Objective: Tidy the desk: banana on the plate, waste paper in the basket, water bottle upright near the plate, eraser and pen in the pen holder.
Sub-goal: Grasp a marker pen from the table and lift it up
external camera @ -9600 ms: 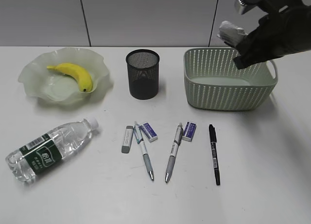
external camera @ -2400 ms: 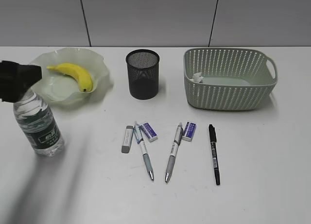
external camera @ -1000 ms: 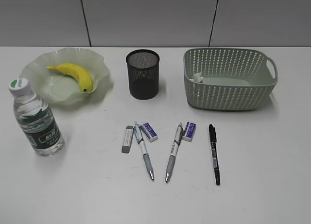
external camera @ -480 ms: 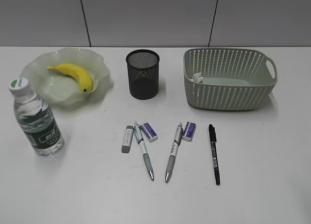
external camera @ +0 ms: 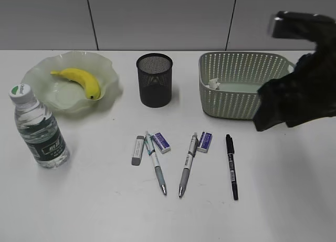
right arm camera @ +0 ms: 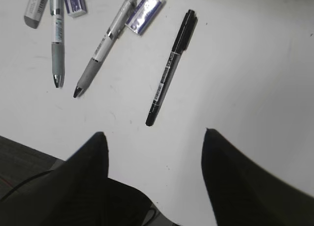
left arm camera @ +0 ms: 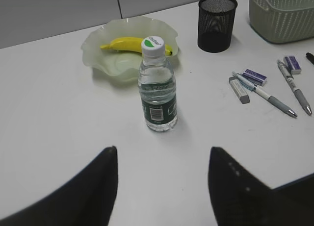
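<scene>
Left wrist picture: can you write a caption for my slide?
Open left pincer faces the upright water bottle, standing in front of the plate with the banana.

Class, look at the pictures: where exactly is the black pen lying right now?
In the exterior view the black pen lies flat on the desk, right of centre, just right of two grey pens and in front of the basket.
</scene>
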### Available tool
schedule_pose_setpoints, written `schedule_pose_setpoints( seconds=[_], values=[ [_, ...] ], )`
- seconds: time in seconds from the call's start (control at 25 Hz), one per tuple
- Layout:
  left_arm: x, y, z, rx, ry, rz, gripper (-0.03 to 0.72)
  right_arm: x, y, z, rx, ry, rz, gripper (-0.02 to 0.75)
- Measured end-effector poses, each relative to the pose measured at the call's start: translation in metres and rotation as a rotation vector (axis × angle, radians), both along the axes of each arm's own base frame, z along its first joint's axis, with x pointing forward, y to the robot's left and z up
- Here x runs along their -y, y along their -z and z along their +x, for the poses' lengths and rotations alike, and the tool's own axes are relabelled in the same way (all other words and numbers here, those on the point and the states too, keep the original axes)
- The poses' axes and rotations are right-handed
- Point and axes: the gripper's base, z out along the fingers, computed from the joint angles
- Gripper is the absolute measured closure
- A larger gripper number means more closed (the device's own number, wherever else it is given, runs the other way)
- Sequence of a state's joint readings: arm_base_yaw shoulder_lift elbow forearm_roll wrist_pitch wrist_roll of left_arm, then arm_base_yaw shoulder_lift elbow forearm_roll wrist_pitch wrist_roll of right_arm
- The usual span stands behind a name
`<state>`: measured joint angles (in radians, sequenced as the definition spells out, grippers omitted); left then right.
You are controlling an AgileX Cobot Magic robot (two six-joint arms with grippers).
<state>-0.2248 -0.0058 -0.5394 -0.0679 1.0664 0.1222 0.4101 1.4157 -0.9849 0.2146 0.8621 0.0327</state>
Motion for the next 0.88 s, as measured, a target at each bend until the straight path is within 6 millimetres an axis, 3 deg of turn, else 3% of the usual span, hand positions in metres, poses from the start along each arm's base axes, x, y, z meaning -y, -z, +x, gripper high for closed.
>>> schedule_pose_setpoints(
  seconds=[0.24, 0.48, 0.72, 0.88],
  values=[
    [0.000, 0.000, 0.000, 0.000, 0.000, 0.000, 0.254, -0.038, 0.058, 0.029, -0.213, 0.119, -0.103, 0.262],
    [0.000, 0.000, 0.000, 0.000, 0.000, 0.000, 0.255, -0.047, 0.113, 0.045, -0.289, 0.187, -0.158, 0.262],
    [0.000, 0.000, 0.000, 0.000, 0.000, 0.000, 0.254, -0.052, 0.147, 0.056, -0.275, 0.210, -0.155, 0.262],
    [0.000, 0.000, 0.000, 0.000, 0.000, 0.000, 0.254, -0.053, 0.157, 0.059, -0.271, 0.226, -0.155, 0.265]
  ],
)
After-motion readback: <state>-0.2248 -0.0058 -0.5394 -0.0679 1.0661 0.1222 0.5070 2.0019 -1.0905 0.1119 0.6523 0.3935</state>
